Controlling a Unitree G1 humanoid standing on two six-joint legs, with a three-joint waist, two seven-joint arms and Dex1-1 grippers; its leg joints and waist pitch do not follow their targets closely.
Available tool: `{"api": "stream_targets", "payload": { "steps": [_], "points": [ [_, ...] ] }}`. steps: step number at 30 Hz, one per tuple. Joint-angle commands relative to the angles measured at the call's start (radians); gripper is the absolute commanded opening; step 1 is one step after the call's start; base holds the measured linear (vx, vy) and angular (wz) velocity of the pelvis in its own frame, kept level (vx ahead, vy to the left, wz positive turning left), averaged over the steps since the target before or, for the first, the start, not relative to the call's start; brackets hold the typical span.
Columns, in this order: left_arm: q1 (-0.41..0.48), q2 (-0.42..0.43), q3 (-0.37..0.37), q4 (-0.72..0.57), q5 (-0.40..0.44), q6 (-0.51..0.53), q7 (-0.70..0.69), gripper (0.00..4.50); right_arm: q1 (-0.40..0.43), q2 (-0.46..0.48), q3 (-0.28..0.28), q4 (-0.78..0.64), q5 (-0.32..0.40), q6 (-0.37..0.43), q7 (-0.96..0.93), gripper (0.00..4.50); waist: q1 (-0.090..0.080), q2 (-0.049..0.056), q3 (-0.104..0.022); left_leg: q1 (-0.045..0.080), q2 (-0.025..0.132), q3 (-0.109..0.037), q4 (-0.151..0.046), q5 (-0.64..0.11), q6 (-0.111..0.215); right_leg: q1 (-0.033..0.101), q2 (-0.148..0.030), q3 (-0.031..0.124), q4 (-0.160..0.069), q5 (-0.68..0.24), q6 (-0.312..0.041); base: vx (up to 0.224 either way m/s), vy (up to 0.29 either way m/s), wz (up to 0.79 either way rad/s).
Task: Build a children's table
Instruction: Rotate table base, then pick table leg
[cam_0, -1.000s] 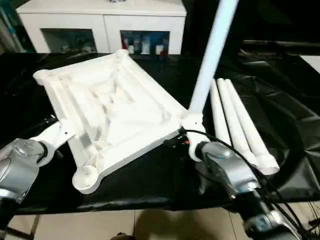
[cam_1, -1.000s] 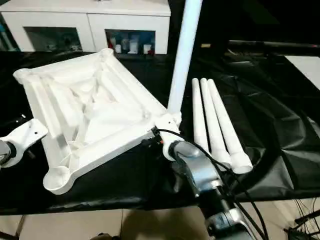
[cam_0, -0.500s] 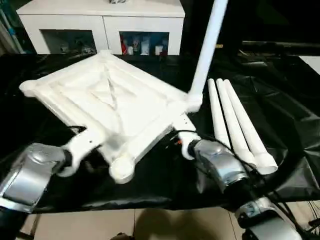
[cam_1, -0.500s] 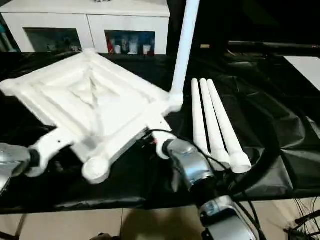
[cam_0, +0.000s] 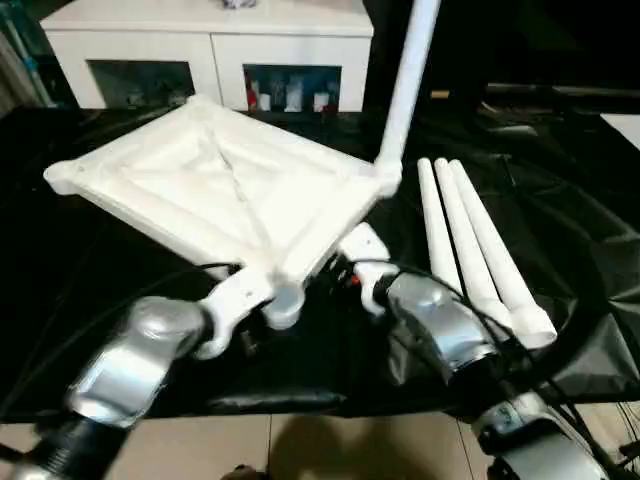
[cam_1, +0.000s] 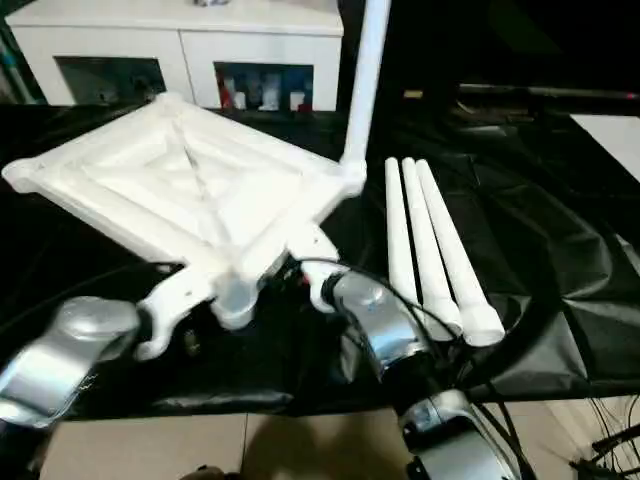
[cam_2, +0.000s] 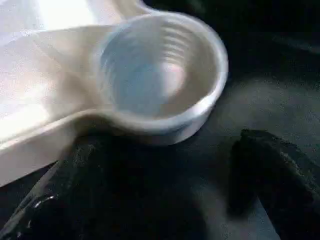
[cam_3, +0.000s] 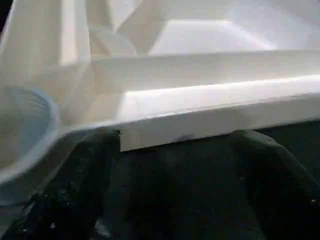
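We are working over a table draped in black sheeting (cam_0: 560, 200), where the white tabletop (cam_0: 230, 190) is lying ribbed underside up, turned so one corner is pointing toward us. One tapered leg (cam_0: 405, 85) is already standing upright in the corner socket on our right side, rising past the top of the head views. Three loose legs (cam_0: 470, 240) are lying side by side on the sheeting just to the right of the tabletop, their wide ends nearest us.

Our left gripper (cam_2: 160, 185) is reaching in under the near corner, its two black fingers (cam_2: 272, 170) spread apart on either side of the empty threaded corner socket (cam_2: 160, 75) and holding nothing. Our right gripper (cam_3: 172, 185) is sitting against the tabletop's near right edge, fingers (cam_3: 75, 180) parted below the rim; from the wrist view we cannot tell whether they are touching the plastic.

Beyond the table, a white cabinet (cam_0: 210, 50) with glass doors is standing against the far side, small bottles visible behind the glass.
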Motion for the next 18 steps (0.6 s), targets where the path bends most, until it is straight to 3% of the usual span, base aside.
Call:
{"api": "stream_targets", "payload": {
  "steps": [1, 3, 4, 6, 8, 12, 13, 15, 18],
  "points": [
    [-0.022, 0.002, 0.004, 0.014, 0.018, -0.037, 0.046, 4.49, 0.001, -0.023, -0.039, -0.075, -0.014, 0.078, -0.024, 3.91, 0.001, 0.007, -0.068, 0.031, 0.048, -0.033, -0.086, -0.308, -0.037, 0.035, -0.042, 0.037, -0.069, -0.245, -0.163, 0.0, 0.0, 0.0],
    [-0.026, -0.002, 0.004, 0.024, 0.021, -0.048, 0.06, 4.49, 0.005, -0.032, -0.045, -0.102, -0.015, 0.109, -0.024, 3.91, -0.004, 0.005, -0.065, 0.029, 0.046, -0.033, -0.086, -0.322, -0.037, 0.032, -0.042, 0.036, -0.072, -0.273, -0.158, 0.0, 0.0, 0.0],
    [-0.035, -0.019, 0.009, 0.039, 0.017, -0.069, 0.076, 4.49, 0.002, -0.05, -0.056, -0.139, -0.035, 0.179, -0.041, 3.91, -0.009, 0.017, -0.065, 0.031, 0.045, -0.035, -0.086, -0.334, -0.045, 0.031, -0.039, 0.035, -0.075, -0.282, -0.157, 0.0, 0.0, 0.0],
    [-0.042, -0.041, 0.016, 0.049, 0.008, -0.088, 0.086, 4.49, -0.005, -0.066, -0.076, -0.174, -0.058, 0.257, -0.056, 3.91, -0.009, 0.01, -0.068, 0.031, 0.044, -0.033, -0.083, -0.321, -0.043, 0.033, -0.039, 0.036, -0.073, -0.258, -0.167, 0.0, 0.0, 0.0],
    [-0.047, -0.067, 0.016, 0.044, -0.008, -0.101, 0.082, 4.49, -0.025, -0.082, -0.127, -0.207, -0.073, 0.374, -0.084, 3.91, -0.008, 0.016, -0.069, 0.031, 0.045, -0.033, -0.081, -0.296, -0.041, 0.034, -0.04, 0.037, -0.07, -0.228, -0.178, 0.0, 0.0, 0.0],
    [-0.035, -0.065, 0.013, -0.031, -0.06, -0.112, 0.005, 4.5, -0.08, -0.085, -0.233, -0.206, -0.052, 0.565, -0.178, 4.23, -0.006, 0.01, -0.073, 0.033, 0.045, -0.031, -0.077, -0.263, -0.037, 0.036, -0.039, 0.035, -0.064, -0.179, -0.201, 0.0, 0.0, 0.0],
    [-0.028, -0.047, 0.016, -0.083, -0.1, -0.099, -0.049, 4.5, -0.093, -0.087, -0.258, -0.211, -0.057, 0.638, -0.22, 4.23, -0.005, 0.004, -0.071, 0.034, 0.046, -0.029, -0.077, -0.249, -0.039, 0.036, -0.039, 0.035, -0.062, -0.17, -0.208, 0.0, 0.0, 0.0],
    [-0.024, -0.03, 0.011, -0.114, -0.123, -0.09, -0.08, 4.5, -0.097, -0.085, -0.272, -0.217, -0.063, 0.677, -0.241, 4.4, -0.004, 0.008, -0.07, 0.034, 0.045, -0.028, -0.077, -0.243, -0.043, 0.034, -0.04, 0.035, -0.06, -0.17, -0.204, 0.0, 0.0, 0.0],
    [-0.02, -0.01, 0.009, -0.143, -0.139, -0.077, -0.1, 4.5, -0.102, -0.076, -0.297, -0.23, -0.069, 0.73, -0.254, 4.4, -0.006, 0.003, -0.069, 0.034, 0.043, -0.027, -0.076, -0.241, -0.046, 0.036, -0.041, 0.036, -0.06, -0.189, -0.189, 0.0, 0.0, 0.0]
  ]
}}
